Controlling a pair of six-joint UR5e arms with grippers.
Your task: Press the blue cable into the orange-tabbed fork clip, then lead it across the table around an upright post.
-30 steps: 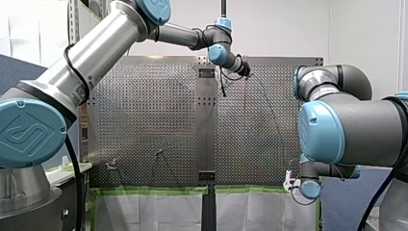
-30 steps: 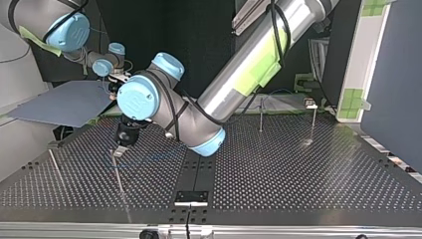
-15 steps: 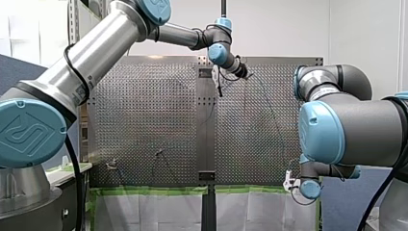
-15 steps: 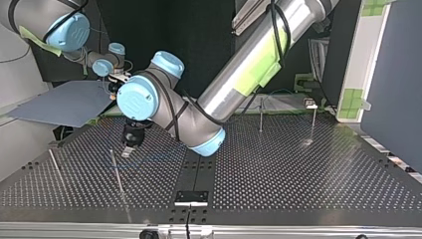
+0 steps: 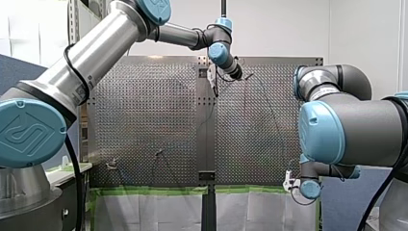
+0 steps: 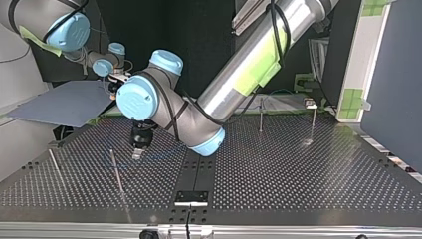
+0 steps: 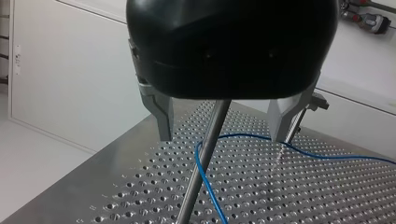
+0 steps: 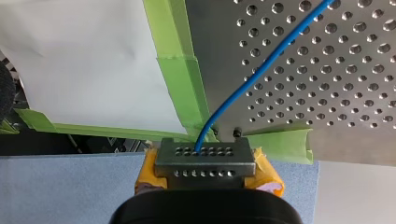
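Over the perforated table (image 6: 298, 174), my left gripper (image 7: 222, 135) hangs wide open and empty towards the far side, the upright post (image 7: 201, 161) just ahead, framed between its metal fingers (image 7: 161, 116). My right gripper (image 8: 205, 156), at the near edge, clamps one end of the blue cable (image 8: 261, 70). That thin cable bends at the post, then trails across the holes.

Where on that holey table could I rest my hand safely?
The widest bare patch in the top view is the table at its right, between the dark centre strip, the two upright posts and the near edge. Its left is crowded: my left gripper, blue cable, slanting rods.
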